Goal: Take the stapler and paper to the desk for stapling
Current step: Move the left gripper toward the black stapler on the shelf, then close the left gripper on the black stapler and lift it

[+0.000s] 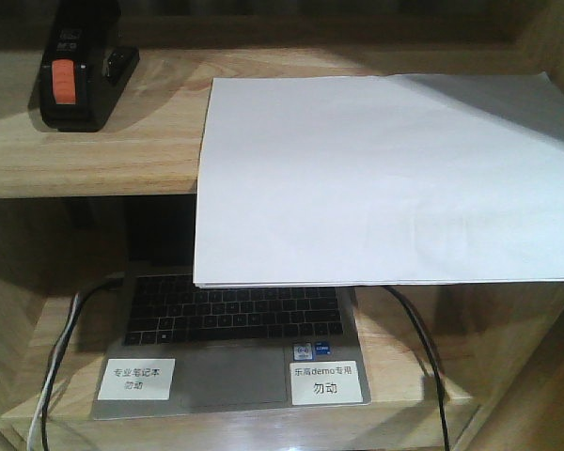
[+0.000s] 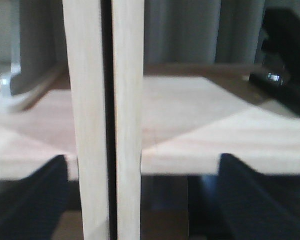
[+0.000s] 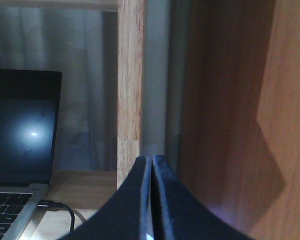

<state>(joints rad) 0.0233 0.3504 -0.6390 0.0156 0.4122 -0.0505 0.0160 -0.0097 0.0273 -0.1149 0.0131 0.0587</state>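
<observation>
Left claw (image 2: 142, 197) spread, right claw (image 3: 152, 197) pressed together — stapler (image 1: 75, 70) and paper (image 1: 385, 178) rest on a wooden shelf (image 1: 103, 155).

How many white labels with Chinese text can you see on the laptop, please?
2: one label left of the trackpad, one right of it. The paper hides the laptop's rear, so others may be hidden.

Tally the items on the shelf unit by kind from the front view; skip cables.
Stapler: 1
Paper stack: 1
Laptop: 1
White labels: 2
Total: 5
</observation>
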